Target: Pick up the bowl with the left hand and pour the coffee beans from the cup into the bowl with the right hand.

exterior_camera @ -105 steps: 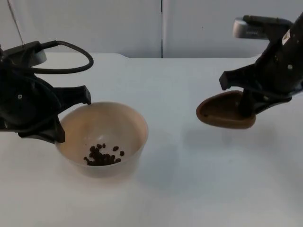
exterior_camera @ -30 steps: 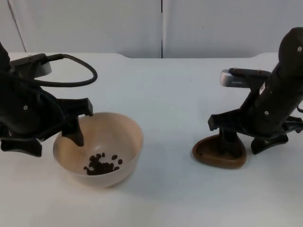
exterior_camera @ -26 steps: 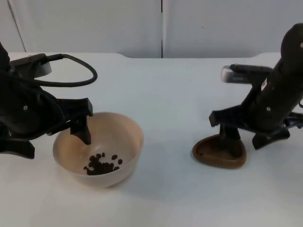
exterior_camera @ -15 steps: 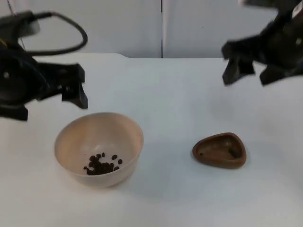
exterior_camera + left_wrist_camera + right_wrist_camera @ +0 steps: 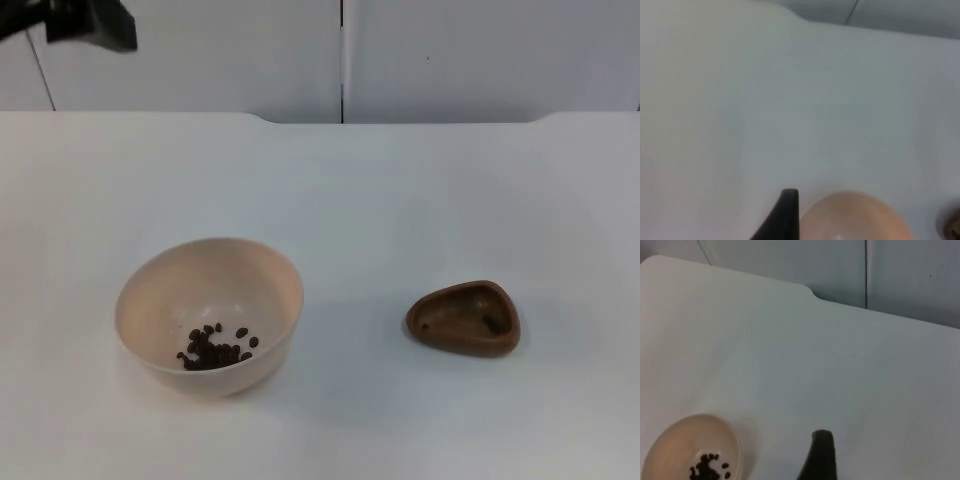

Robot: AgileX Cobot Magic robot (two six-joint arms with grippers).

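White table (image 5: 400, 200) carries everything, both vessels standing on it and nothing held. Largest: cream bowl (image 5: 150, 290), upright, left of centre toward the near edge. Next: brown cup (image 5: 450, 335), upright, well apart to the bowl's right. Smallest: beans (image 5: 215, 345), heaped in the bowl's bottom. Cup interior looks empty apart from one dark spot; bean or shadow, cannot tell. Judgement: the pour is done and the vessels are set down, so the step in hand is parking the arms. Left gripper (image 5: 90, 20) hangs high at the far left corner; in its wrist view it stands above and beside the bowl's rim, clear of it. Right gripper (image 5: 820, 455) sits high over the table, with the bowl and its beans off to one side in its wrist view. Open or closed: left part open; cannot tell for the right. To do it well: keep both grippers at height, move away from the vessels and not across them, and do not descend near the bowl's rim, since a light bowl would likely tip or slide and spill. Counts: table 1; bowl 1; cup 1; grippers 2; beans in one cluster, roughly fifteen to twenty, overlapping, so no exact count.
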